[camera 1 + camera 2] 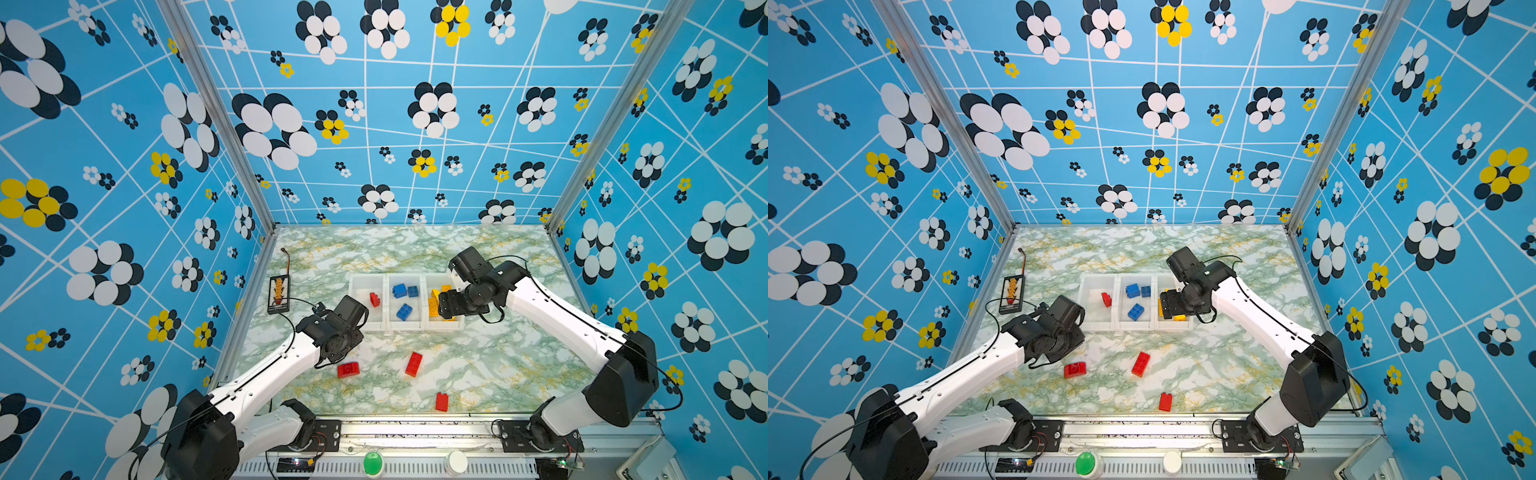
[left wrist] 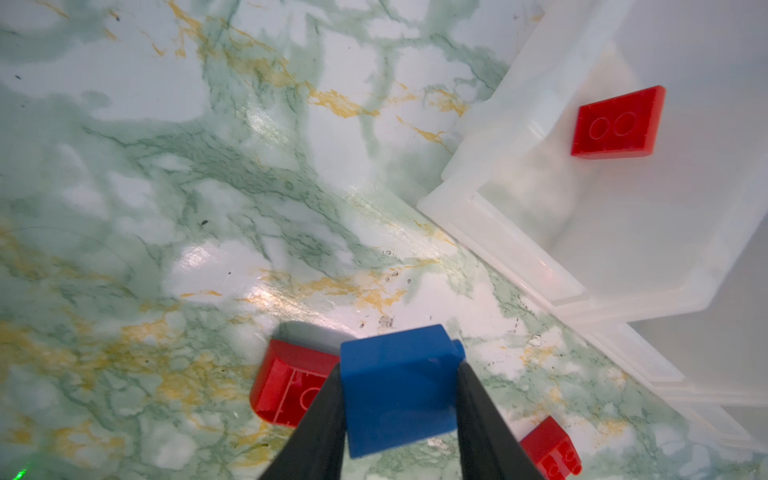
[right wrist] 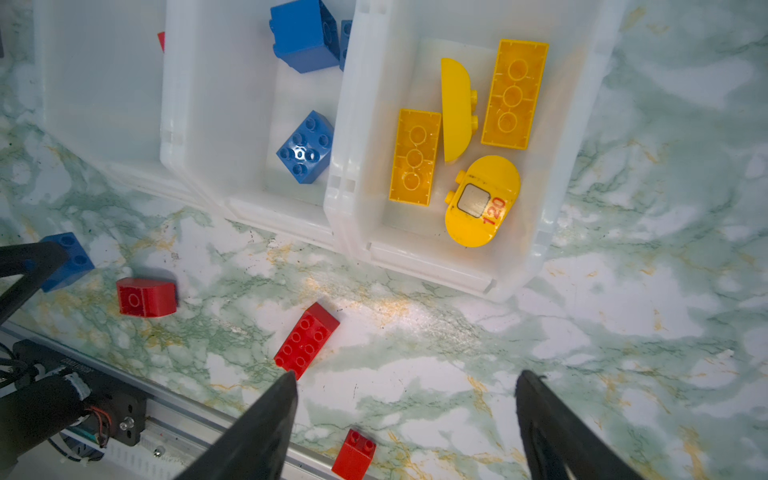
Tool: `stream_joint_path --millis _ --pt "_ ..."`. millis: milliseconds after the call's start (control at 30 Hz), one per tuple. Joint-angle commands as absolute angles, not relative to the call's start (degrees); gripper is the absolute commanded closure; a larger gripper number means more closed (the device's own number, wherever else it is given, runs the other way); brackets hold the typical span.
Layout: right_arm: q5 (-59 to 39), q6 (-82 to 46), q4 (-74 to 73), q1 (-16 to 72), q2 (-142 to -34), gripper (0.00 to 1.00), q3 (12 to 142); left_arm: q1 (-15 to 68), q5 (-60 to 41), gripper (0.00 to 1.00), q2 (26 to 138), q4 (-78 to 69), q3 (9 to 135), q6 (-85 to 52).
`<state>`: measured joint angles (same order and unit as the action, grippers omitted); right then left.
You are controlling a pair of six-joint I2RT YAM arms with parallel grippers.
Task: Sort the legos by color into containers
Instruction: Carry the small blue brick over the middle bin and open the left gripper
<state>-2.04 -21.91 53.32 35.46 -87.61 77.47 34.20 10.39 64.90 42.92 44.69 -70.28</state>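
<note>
Left fingers: the two black fingers (image 2: 320, 419) of the left gripper (image 2: 399, 374) pinch a blue brick (image 2: 399, 399) by its opposite sides.
Right fingers: the black fingers (image 3: 274, 419) of the right gripper (image 3: 405, 384) are spread wide, with nothing between them.
Held brick, position: low over the table (image 2: 166, 166), just beside a rounded red brick (image 2: 291, 386) and in front of the left bin (image 2: 498, 249). It does not touch the table.
Right gripper, position: in both top views it hangs over the near part of the right bin (image 3: 432, 259), apart from what lies inside.
Bins: three white bins (image 1: 405, 327) joined side by side in a row at mid-table.
Left bin, contents: one red brick (image 1: 375, 299).
Middle bin (image 3: 257, 214), contents: three blue bricks (image 1: 404, 311).
Right bin, contents: four yellow bricks (image 3: 415, 157). Two are long and lie studs down, one is rounded and lies on its side, and one is rounded and marked 120.
Loose on table: the rounded red brick, a long red brick (image 1: 413, 364) near the middle, and a small red brick (image 1: 441, 402) close to the front edge. The three lie well apart from one another.
Other item: a small black-framed board (image 1: 278, 295) with a wire, by the table's left edge.
</note>
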Motion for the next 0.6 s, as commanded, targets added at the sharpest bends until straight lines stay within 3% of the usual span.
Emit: stream_joint_path --millis 0,300,567 --pt "-2.4 -22.6 52.9 34.8 -86.1 0.16 76.4 36.1 13.3 0.67 64.8 46.3 48.7 -69.6" --pt "-2.8 -21.9 53.0 33.5 -85.4 0.16 75.6 40.1 15.4 0.67 72.1 46.0 60.5 -65.9" --pt "-2.6 -22.0 53.1 31.8 -83.3 0.15 73.7 40.3 13.1 0.67 85.0 42.5 73.0 -58.4"
